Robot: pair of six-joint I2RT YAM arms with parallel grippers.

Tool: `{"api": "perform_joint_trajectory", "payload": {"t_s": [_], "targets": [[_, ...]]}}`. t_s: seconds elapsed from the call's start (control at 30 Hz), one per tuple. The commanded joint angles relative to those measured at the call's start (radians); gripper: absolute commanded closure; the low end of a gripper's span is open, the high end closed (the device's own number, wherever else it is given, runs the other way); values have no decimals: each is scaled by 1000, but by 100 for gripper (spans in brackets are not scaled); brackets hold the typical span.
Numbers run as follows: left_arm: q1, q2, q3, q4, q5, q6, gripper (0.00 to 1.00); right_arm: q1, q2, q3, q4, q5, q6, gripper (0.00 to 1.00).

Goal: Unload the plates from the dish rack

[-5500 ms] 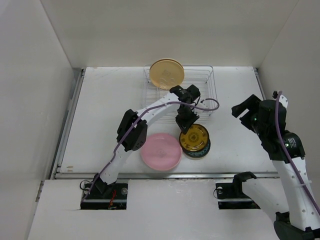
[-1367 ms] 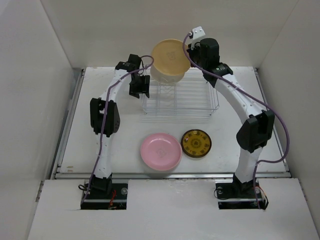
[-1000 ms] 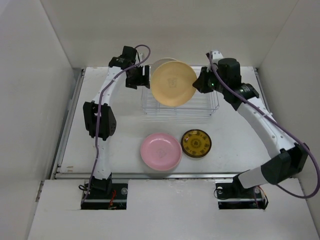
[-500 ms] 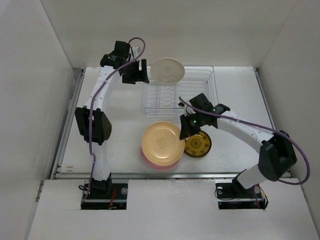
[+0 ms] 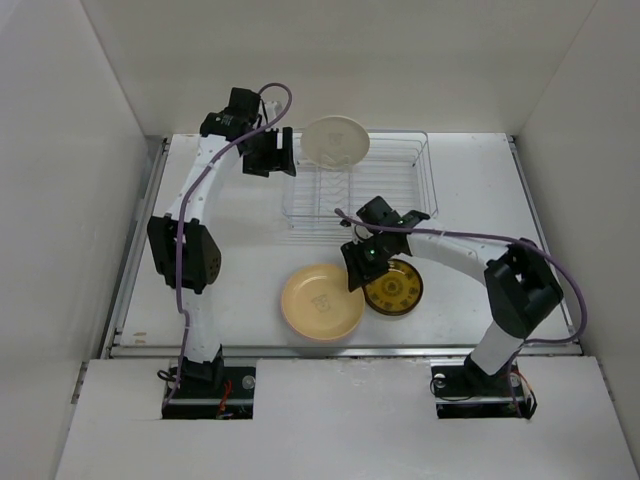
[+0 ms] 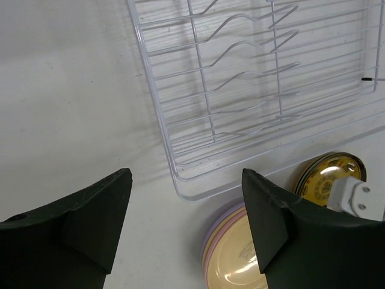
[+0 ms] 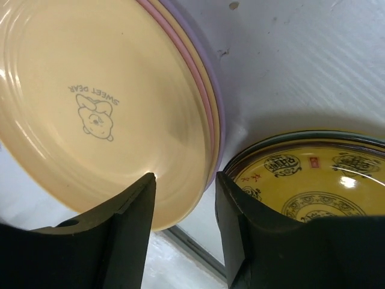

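Note:
The yellow-tan plate (image 5: 322, 301) lies face up on top of a stack (image 7: 212, 114) of pink, yellow and lavender plates at the table's front. Beside it on the right sits the dark amber patterned plate (image 5: 393, 287). My right gripper (image 5: 358, 262) hangs low over the gap between them, open, the yellow-tan plate's rim (image 7: 180, 205) between its fingers (image 7: 120, 229). A cream plate (image 5: 335, 141) stands upright at the back left of the wire dish rack (image 5: 400, 190). My left gripper (image 5: 280, 155) hovers open just left of that plate, nothing between its fingertips.
In the left wrist view the rack (image 6: 252, 90) shows bare dividers, with the stack (image 6: 240, 253) and amber plate (image 6: 328, 180) below it. White walls close in the table on three sides. A metal rail (image 5: 340, 350) runs along the front edge.
My right gripper has set the yellow-tan plate down flat on the stack, covering the pink plate, and its jaws have parted. The left arm has risen and moved to the back left.

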Motion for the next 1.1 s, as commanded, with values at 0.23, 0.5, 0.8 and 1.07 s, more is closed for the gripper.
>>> {"api": "perform_joint_trajectory", "payload": {"t_s": [0.23,0.5,0.8,1.07], "targets": [[4,-97,-25,-6,-33,29,29,236,-219,118,-30,423,7,60],[4,-97,-16,-15,-42,38,29,465,-90,96,205,389,-62,84],[4,-97,15,-26,-51,47,29,503,59,69,280,416,-72,89],[4,-40,108,-70,-51,87,28,503,46,118,271,442,-72,89]]}}
